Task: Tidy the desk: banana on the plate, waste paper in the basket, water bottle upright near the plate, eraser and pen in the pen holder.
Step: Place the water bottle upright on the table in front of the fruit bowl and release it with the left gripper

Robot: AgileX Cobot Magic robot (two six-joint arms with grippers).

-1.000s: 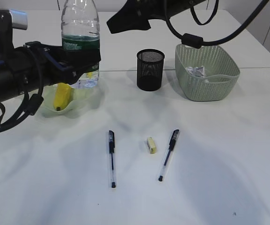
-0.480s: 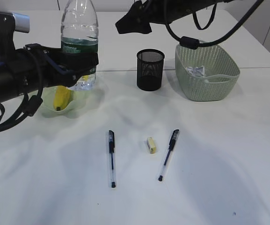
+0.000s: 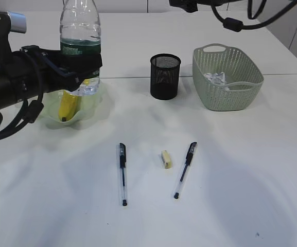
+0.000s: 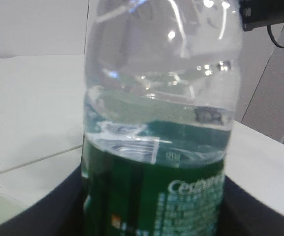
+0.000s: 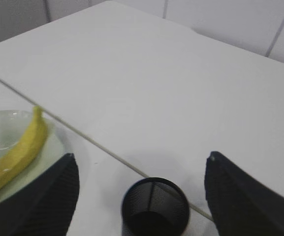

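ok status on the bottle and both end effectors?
Left end effector clamped on water bottle, upright, above plate edge. Right end effector open, empty, over pen holder. Two pens, eraser on desk.

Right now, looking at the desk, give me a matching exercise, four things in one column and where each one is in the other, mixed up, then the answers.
Things:
1. banana
2. waste paper
3. water bottle
4. eraser

Places:
A. lying on the bare desk between two pens
B. inside the sage-green basket
C. upright, clamped in the left gripper
D. on the pale green plate

Pairs: 1-D, 2-B, 3-C, 4-A
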